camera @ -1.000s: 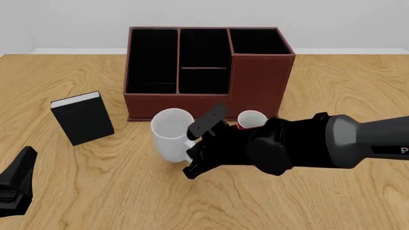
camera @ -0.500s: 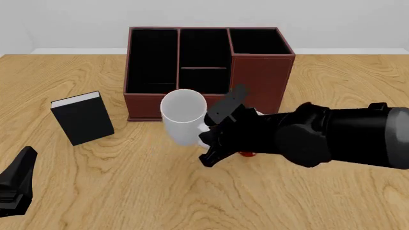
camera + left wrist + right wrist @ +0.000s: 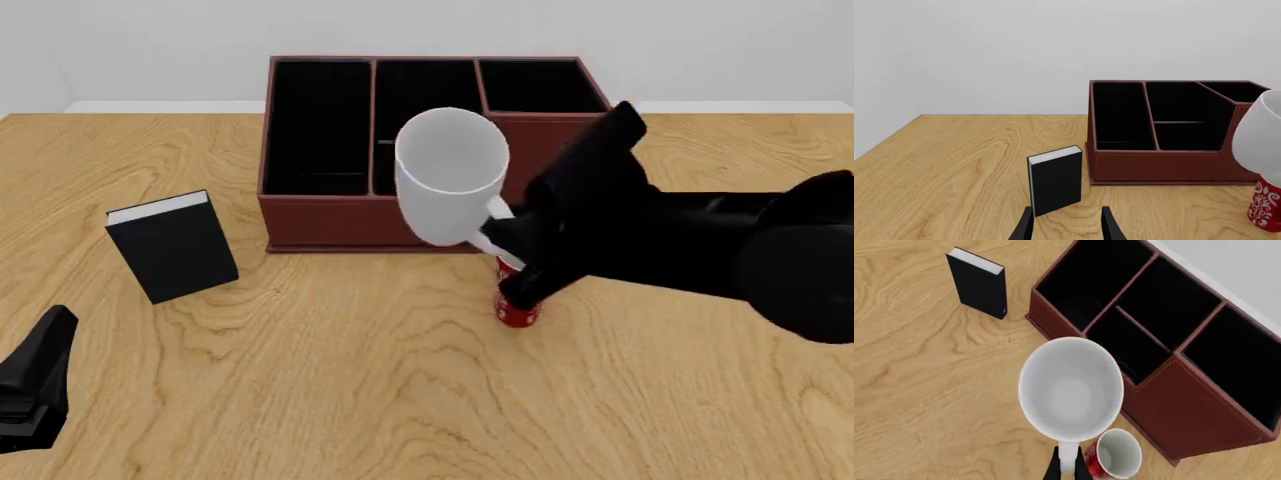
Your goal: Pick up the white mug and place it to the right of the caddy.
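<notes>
The white mug (image 3: 451,180) hangs in the air in front of the caddy (image 3: 334,215), held by its handle. My right gripper (image 3: 501,232) is shut on the handle; in the right wrist view the mug (image 3: 1071,390) opens toward the camera with the fingertips (image 3: 1052,471) pinching the handle. The caddy (image 3: 1187,420) stands behind it. In the left wrist view the mug's side (image 3: 1262,137) shows at the edge, in front of the caddy (image 3: 1154,167). My left gripper (image 3: 34,385) rests low near the table's front left, open and empty (image 3: 1066,227).
A red patterned mug (image 3: 518,310) stands on the table just below the lifted mug, also in the right wrist view (image 3: 1115,456) and left wrist view (image 3: 1264,207). A black book (image 3: 171,245) stands upright left of the caddy.
My right gripper has lifted the white mug off the table and carried it up and to the right, above the red mug. The left arm has not moved.
</notes>
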Robot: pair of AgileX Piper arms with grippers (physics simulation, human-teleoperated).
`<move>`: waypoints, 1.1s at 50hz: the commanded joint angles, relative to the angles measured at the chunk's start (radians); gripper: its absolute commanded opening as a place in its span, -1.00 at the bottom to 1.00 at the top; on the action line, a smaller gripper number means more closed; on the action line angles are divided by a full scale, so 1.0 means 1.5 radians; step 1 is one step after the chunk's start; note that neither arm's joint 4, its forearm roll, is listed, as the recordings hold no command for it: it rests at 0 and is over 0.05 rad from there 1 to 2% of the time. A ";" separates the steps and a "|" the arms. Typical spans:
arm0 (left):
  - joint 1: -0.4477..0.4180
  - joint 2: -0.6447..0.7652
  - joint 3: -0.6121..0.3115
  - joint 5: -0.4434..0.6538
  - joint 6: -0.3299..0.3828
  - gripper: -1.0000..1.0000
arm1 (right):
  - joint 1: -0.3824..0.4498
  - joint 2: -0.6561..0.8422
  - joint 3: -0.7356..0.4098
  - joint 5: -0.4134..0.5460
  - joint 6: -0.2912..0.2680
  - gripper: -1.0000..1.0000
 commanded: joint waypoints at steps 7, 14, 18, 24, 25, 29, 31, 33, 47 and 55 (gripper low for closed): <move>0.000 0.000 0.000 0.000 0.000 1.00 | -0.060 -0.149 0.008 0.071 -0.014 -1.00; 0.000 0.000 0.000 0.000 0.000 1.00 | -0.085 -0.189 0.009 0.097 -0.016 -1.00; 0.000 0.000 0.000 0.000 0.000 1.00 | -0.104 -0.209 0.012 0.110 -0.011 -1.00; 0.000 0.000 0.000 0.000 0.000 1.00 | -0.129 -0.236 0.016 0.127 -0.006 -1.00; 0.000 0.000 0.000 0.000 0.000 1.00 | -0.132 -0.240 0.015 0.131 -0.006 -1.00; 0.000 0.000 0.000 0.000 0.000 1.00 | -0.141 -0.254 0.015 0.141 -0.003 -1.00; 0.000 0.000 0.000 0.000 0.000 1.00 | -0.144 -0.257 0.017 0.143 -0.003 -1.00; 0.000 0.000 0.000 0.000 0.000 1.00 | -0.149 -0.261 0.017 0.146 -0.002 -1.00; 0.000 0.000 0.000 0.000 0.000 1.00 | -0.193 -0.299 0.027 0.171 0.010 -1.00; 0.000 0.000 0.000 0.000 0.000 1.00 | -0.225 -0.317 0.043 0.179 0.016 -1.00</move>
